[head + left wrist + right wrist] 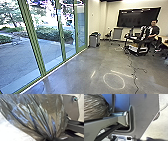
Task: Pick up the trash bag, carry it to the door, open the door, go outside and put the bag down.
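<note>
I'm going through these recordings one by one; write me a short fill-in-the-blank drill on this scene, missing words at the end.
The tall frames between the glass panes are coloured ____. The trash bag shows in the two ____ views. The bin stands ____ the building, not out in the yard. In the head view, the person is to the ____ of the bin.

Missing words: green; wrist; inside; right.

Office-type room with a smooth grey concrete floor. Along the left, tall green-framed glass doors face a paved yard with shrubs. At the far end, a wide black wall-mounted screen and, nearer, a grey rectangular waste bin.
</note>
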### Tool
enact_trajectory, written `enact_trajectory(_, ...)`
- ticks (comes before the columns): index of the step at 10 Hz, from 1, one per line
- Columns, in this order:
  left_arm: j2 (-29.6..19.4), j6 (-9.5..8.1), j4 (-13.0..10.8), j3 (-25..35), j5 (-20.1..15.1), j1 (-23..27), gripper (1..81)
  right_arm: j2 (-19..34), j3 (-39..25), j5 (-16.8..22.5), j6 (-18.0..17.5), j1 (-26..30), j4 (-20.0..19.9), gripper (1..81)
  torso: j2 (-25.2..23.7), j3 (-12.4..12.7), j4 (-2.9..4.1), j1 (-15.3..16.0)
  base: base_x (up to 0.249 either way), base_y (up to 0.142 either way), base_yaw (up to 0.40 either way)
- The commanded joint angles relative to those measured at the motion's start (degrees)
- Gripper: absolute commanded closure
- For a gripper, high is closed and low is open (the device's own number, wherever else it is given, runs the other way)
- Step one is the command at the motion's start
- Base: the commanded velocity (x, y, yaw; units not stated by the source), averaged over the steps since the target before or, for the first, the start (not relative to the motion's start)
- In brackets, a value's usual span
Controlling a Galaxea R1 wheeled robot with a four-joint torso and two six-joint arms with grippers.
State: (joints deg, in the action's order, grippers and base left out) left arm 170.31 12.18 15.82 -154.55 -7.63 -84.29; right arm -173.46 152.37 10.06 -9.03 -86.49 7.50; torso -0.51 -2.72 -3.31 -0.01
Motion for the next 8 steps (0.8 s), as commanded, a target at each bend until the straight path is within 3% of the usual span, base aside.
enact_trajectory(1, -0.2, 0.39, -0.3, 0.0, -3.5, 3.1, 81.1, -0.2, -0.2, 3.3, 0.2, 3.1, 0.1, 1.0, 0.0, 0.0, 0.00, 0.0, 0.154, 0.000, 0.000)
enact_trajectory(8, -0.2, 0.39, -0.2, 0.0, -3.5, 3.1, 81.1, -0.1, -0.2, 3.3, 0.2, 3.0, 0.1, 1.0, 0.0, 0.0, 0.00, 0.0, 0.173, 0.000, 0.000)
